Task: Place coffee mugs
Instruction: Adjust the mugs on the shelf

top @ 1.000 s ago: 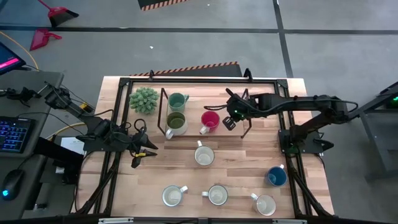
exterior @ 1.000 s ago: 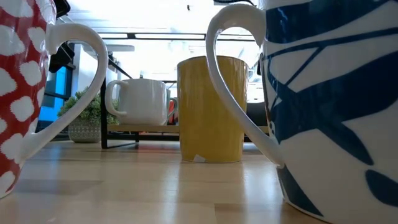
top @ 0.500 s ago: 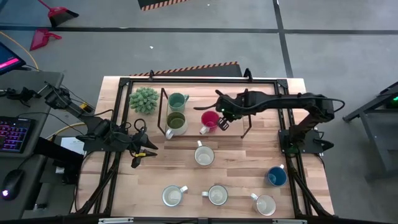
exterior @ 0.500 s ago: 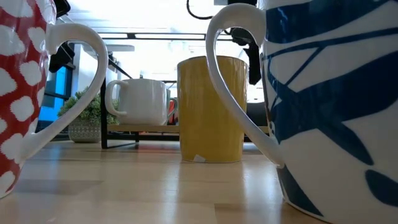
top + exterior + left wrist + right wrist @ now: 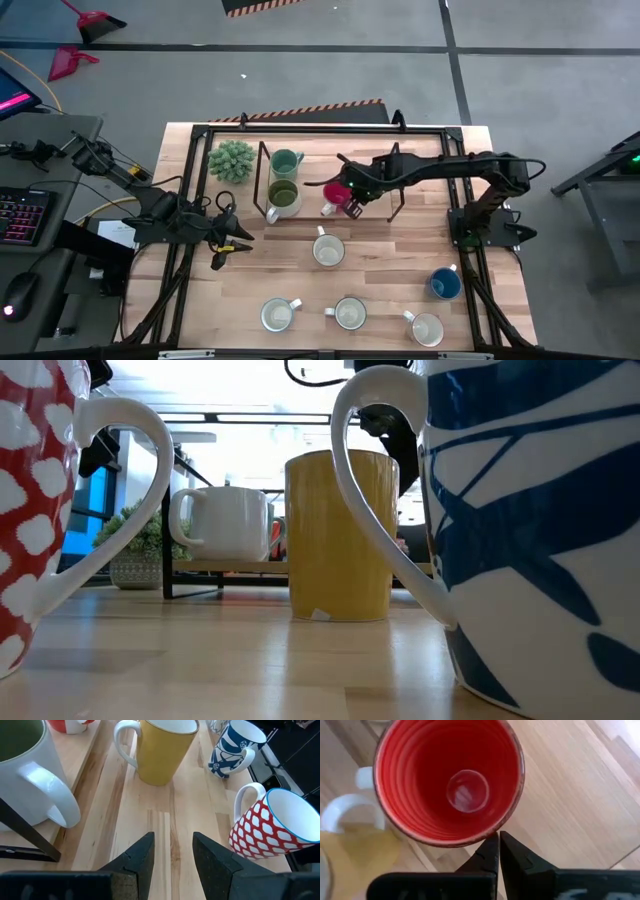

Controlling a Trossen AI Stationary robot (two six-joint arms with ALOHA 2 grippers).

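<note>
1. Hovering at the red mug (image 5: 337, 194), the right gripper (image 5: 352, 204) sits right at the near side of the rim, on the wooden shelf of the black rack (image 5: 263, 170) toward the back of the table (image 5: 400, 270).

2. Look at the right wrist view: the fingers are pressed together, tips just at the edge of the red mug (image 5: 447, 780), nothing between them. No grip on it, as far as these pictures tell.

3. Judgement call: to lift this one, the jaws would need to part first, then straddle the wall of the mug, one finger inside and one outside, before squeezing. Closed tips can only nudge it.

4. Nudging is a risk. The olive-green mug (image 5: 284, 197) and the teal-green mug (image 5: 286, 161) stand just beside it on the same shelf, so a push toward them could knock the row.

5. Its white handle (image 5: 337, 812) points away from the fingers, so the free rim arc nearest the gripper looks like the clean place to pinch.

6. Over on the other side, the left gripper (image 5: 228, 243) waits low at the table's left edge, fingers spread with nothing held, well apart from the rack.

7. Five more mugs stand on the open tabletop: a yellow one (image 5: 328, 250) in the middle, the blue mug (image 5: 445, 284) at the right, three patterned ones along the near edge.

8. A spiky green plant (image 5: 232, 160) sits at the back left, clear of the action.
</note>
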